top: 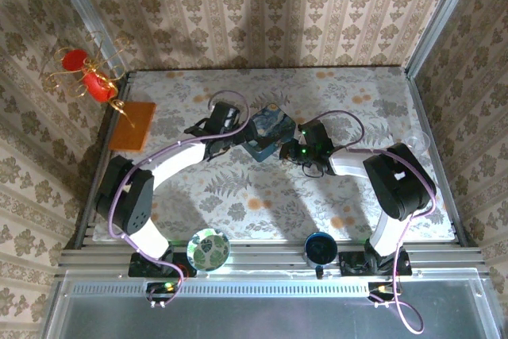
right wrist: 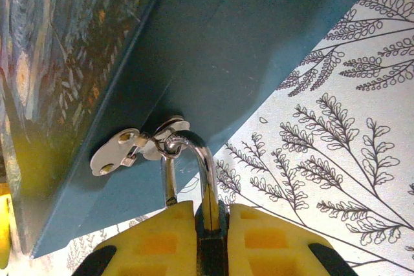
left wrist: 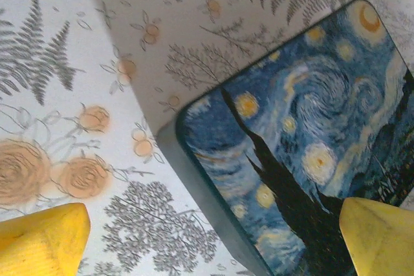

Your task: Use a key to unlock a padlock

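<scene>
The silver padlock (right wrist: 206, 159) hangs by its shackle from the metal hasp (right wrist: 123, 150) on the side of the blue starry-night tin (right wrist: 213, 50). My right gripper (right wrist: 212, 208) is shut on the padlock's dark body, with a yellow finger on each side. The shackle's left leg ends at the top of the left finger; I cannot tell whether it sits in the body. The key is hidden. My left gripper (left wrist: 213, 250) is open, its yellow fingers (left wrist: 39, 240) wide apart astride the tin's lid (left wrist: 310, 134) and near corner. From above, the left gripper (top: 240, 140) and right gripper (top: 288, 153) flank the tin (top: 268, 129).
An orange pad (top: 132, 125) lies at the table's left edge, with red ornaments on gold wire (top: 87, 77) beyond it. A round green-and-white patterned plate and a dark blue cup (top: 320, 248) sit by the near rail between the arm bases. Wallpapered walls enclose the table.
</scene>
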